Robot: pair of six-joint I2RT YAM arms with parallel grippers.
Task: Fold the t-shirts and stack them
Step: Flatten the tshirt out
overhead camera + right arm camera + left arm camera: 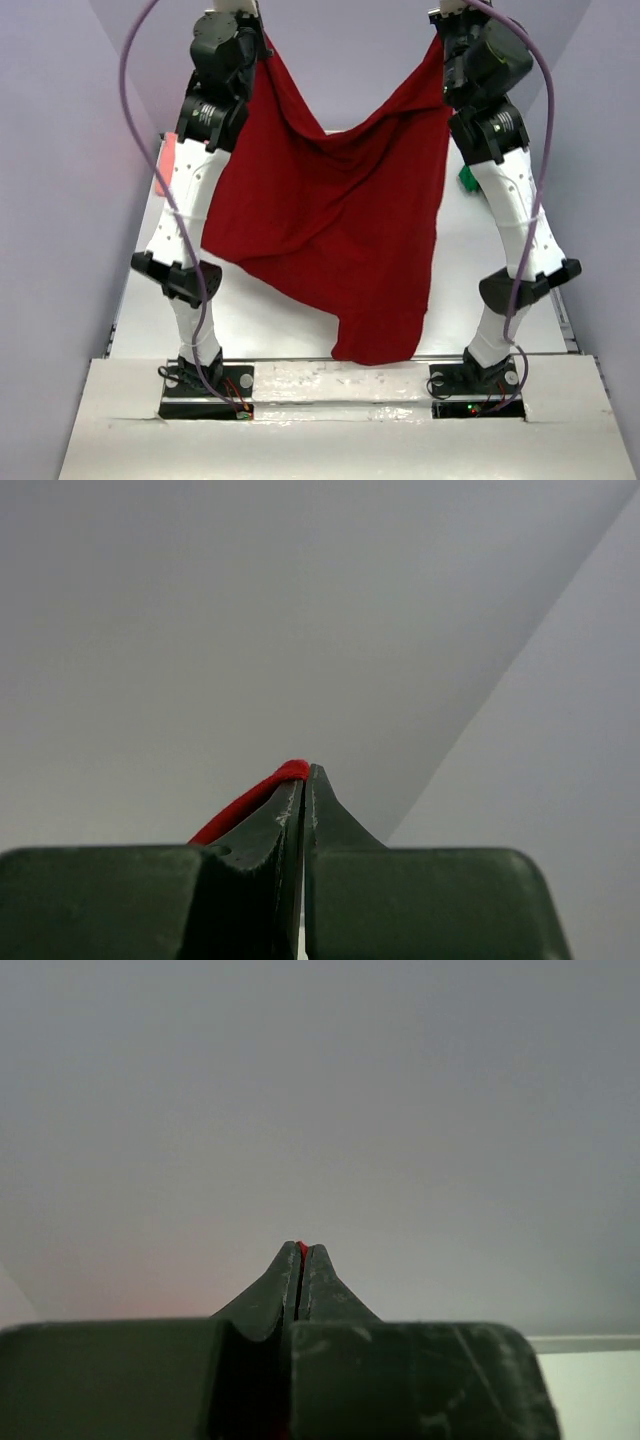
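- Left gripper (301, 1252) and right gripper (304, 772) each pinch red cloth.
- Dark red t-shirt (340, 220) hangs between them, at centre.
- Pink t-shirt (166, 165), 10 o'clock, and green t-shirt (467, 180), 2 o'clock, mostly hidden behind arms.

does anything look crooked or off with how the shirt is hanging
Yes: the dark red t-shirt, pinched by the left pincer and right pincer, sags in the middle and hangs lopsided, its bottom dropping lowest toward the right arm.

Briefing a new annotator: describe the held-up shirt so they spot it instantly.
Above the white table, the dark red t-shirt hangs spread mid-air, pinched in the left fingers and right fingers. Only slivers of pink cloth and green cloth show beside it.
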